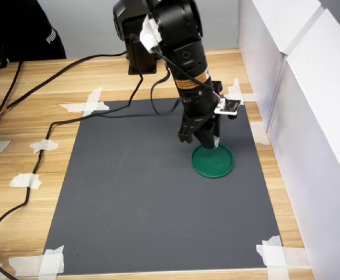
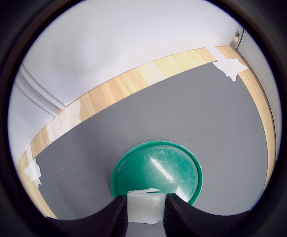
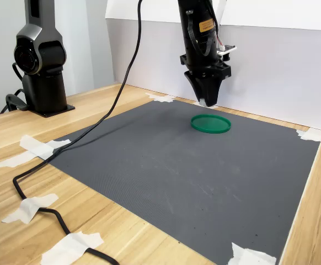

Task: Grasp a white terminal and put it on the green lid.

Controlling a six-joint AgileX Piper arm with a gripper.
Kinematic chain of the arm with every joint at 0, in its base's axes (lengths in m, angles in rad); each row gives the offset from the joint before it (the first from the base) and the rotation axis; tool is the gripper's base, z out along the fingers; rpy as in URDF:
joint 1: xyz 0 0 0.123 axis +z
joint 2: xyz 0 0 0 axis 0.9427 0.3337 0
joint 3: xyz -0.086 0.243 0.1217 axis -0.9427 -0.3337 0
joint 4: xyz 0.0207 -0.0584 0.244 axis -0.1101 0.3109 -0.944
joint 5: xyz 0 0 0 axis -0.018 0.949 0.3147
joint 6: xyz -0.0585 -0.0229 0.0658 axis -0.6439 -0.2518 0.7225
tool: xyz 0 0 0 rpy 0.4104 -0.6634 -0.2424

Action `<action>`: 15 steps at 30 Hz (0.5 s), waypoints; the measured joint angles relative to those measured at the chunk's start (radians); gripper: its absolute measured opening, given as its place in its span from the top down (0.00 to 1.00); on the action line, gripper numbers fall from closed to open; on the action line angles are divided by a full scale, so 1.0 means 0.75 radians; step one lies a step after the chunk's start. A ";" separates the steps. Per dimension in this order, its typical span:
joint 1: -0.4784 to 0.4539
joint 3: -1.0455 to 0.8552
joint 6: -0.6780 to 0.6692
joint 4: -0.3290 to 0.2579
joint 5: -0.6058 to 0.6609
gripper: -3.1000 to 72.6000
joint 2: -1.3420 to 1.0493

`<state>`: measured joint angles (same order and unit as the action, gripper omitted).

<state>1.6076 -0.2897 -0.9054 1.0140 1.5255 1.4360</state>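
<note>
I have the gripper [image 1: 208, 142] hanging above the green lid [image 1: 214, 161], which lies flat on the dark grey mat [image 1: 135, 198]. In the first exterior view the lid sits toward the mat's 3 o'clock side, and the fingertips are over its 12 o'clock edge. In the second exterior view I see the gripper [image 3: 207, 101] clear of the green lid [image 3: 210, 123], with a gap of air beneath the tips.

In the wrist view the white terminal [image 2: 145, 207] is clamped between the two dark fingers [image 2: 115, 217], so the jaws are closed on it. The green lid [image 2: 158, 170] fills the space just beyond the held piece, glossy, with its raised rim showing.

A small white printed circuit board [image 1: 228, 107] is mounted on the wrist, at the gripper's 2 o'clock in the first exterior view. The mat is fixed to the wooden table [image 1: 24, 116] with torn white tape [image 1: 86, 105] at its corners. A black cable [image 3: 102, 118] trails across the table and over the mat's near edge in the second exterior view. White panels [image 1: 310, 116] stand along the table's 3 o'clock side in the first exterior view.
</note>
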 joint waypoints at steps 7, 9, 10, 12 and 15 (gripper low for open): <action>0.000 -0.003 -0.003 0.003 -0.043 0.60 0.021; 0.000 -0.003 -0.003 0.003 -0.054 0.60 0.026; 0.001 -0.003 -0.003 0.003 -0.060 0.60 0.033; 0.001 -0.003 -0.006 0.003 -0.062 0.60 0.049; 0.001 -0.003 -0.011 0.003 -0.065 0.60 0.064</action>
<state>1.6086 -0.2919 -0.9135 1.0159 1.4768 1.4836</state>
